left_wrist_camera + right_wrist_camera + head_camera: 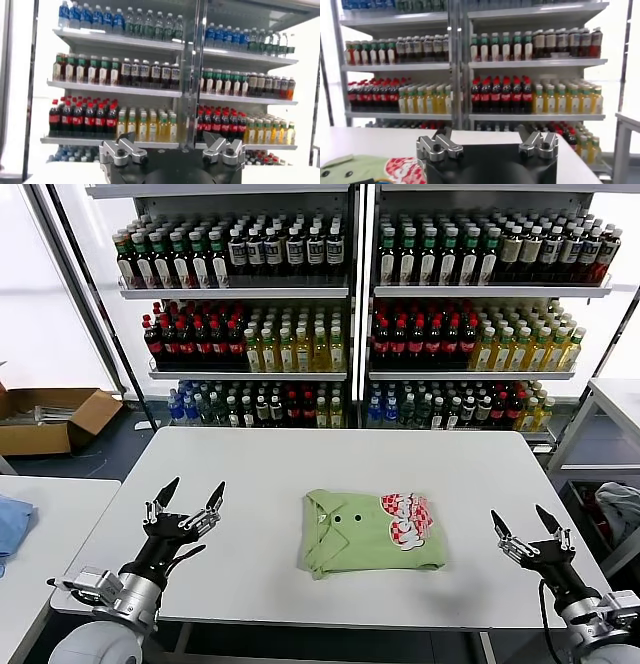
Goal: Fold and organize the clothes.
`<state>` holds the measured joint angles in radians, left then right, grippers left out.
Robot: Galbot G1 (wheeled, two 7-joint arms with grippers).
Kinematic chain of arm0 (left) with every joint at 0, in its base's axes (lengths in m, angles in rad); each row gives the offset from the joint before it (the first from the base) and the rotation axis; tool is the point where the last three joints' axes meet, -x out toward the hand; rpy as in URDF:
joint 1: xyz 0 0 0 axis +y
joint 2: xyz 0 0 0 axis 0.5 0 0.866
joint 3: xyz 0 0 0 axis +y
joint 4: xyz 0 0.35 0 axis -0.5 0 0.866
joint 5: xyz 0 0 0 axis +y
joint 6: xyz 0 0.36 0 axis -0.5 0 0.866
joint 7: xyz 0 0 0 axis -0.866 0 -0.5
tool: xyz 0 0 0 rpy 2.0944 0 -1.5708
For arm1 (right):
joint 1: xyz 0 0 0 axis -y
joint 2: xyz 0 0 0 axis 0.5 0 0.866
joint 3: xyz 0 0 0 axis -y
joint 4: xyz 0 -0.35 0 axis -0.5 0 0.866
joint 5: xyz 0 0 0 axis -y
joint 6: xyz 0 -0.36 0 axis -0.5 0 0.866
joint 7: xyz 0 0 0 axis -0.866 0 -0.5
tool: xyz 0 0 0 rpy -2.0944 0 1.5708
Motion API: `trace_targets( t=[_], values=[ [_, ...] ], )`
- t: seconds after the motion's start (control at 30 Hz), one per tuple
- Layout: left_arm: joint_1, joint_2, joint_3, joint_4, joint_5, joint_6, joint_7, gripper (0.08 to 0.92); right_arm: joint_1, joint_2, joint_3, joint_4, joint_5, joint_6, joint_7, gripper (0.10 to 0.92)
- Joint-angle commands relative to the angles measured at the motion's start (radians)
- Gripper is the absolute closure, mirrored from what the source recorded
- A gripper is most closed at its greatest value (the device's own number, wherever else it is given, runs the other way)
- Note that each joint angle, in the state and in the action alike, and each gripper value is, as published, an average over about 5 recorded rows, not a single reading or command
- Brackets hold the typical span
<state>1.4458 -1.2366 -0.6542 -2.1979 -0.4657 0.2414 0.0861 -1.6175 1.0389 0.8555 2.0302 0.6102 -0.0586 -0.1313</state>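
Note:
One light green shirt lies folded into a neat rectangle at the middle of the white table, collar and small buttons up, its red-and-white print toward the right. A corner of the shirt also shows in the right wrist view. My left gripper hovers open over the table's front left, well apart from the shirt. Near the front right corner my right gripper stands open too, to the right of the shirt, with nothing between its fingers. In both wrist views the jaws stand wide and empty.
Shelves of bottled drinks fill the back wall. A blue cloth lies on a second table at the left. A cardboard box sits on the floor at the left, and a fabric bundle lies off the table's right side.

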Motion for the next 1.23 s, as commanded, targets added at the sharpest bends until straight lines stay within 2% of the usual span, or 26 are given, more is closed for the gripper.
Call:
trace_targets(
  t=[0.03,1.23],
  values=[
    [0.030,-0.008,-0.025,-0.006,0.072,-0.022,0.026,0.177,-0.050,0.071,0.089,0.012,-0.036,0.042,-0.032,0.203],
    [0.039,-0.017,-0.058,-0.008,0.041,-0.023,0.029,0.177,-0.030,0.134,0.158,0.020,-0.049,0.004,-0.071,0.203]
  ],
)
